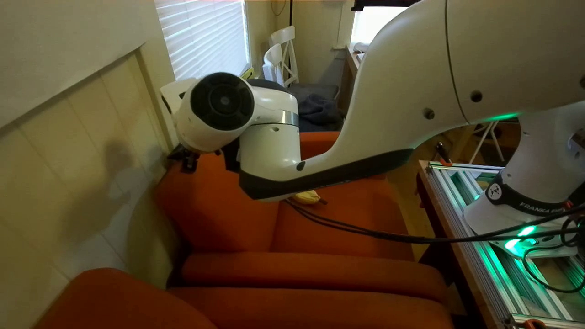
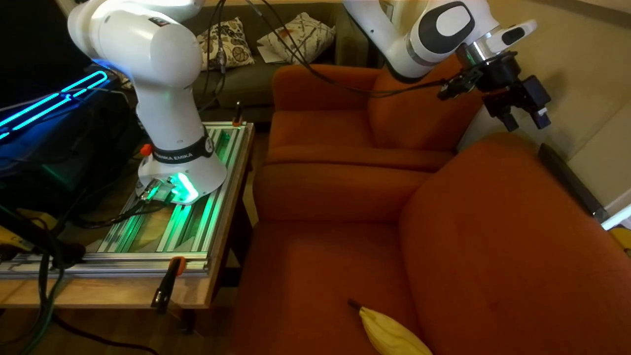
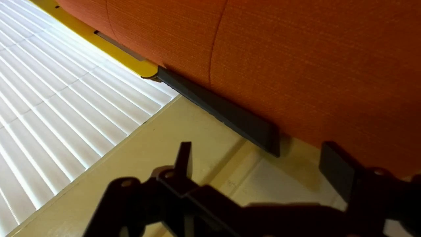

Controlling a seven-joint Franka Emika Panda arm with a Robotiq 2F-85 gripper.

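Your tool hangs spread near the top of the orange armchair, whose seat bears a yellow banana-like object (dark-tipped).

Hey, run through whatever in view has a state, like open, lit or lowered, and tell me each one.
End effector: open, holding nothing
Window blind: lowered
Robot base light: glowing green
Blue light strip: lit
Yellow banana-like thing: lying on the orange chair
Near clamp: fixed over the table edge
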